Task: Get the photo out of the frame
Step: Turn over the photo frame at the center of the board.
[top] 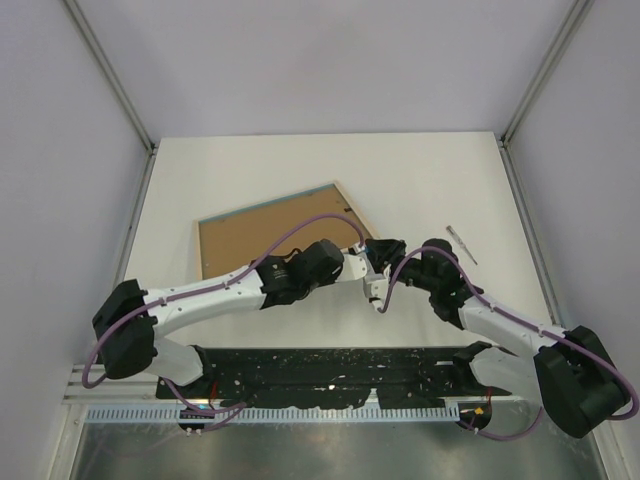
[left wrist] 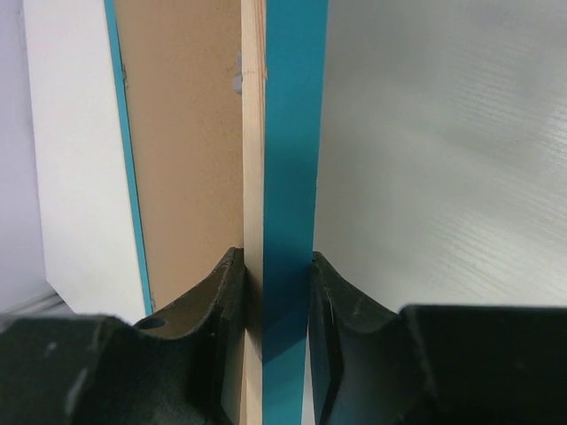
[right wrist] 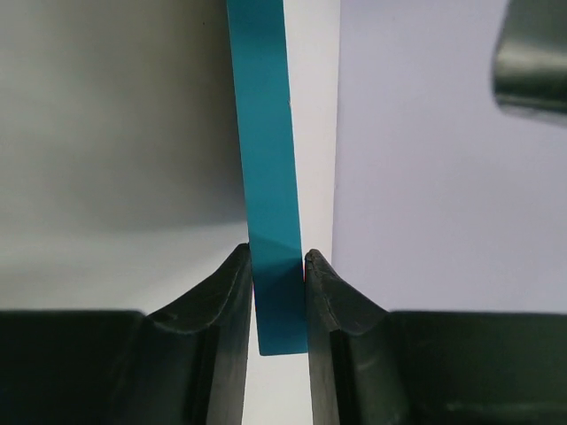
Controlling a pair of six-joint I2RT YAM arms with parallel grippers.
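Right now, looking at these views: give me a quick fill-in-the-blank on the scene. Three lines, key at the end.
1. The left end effector and the right end effector are both shut on the edge of the ____.
2. Facing up inside the frame is the plain ____ backing board; no photo shows.
3. A thin tool lies on the table, on the robot's ____ of the frame.

Missing words: frame; brown; right
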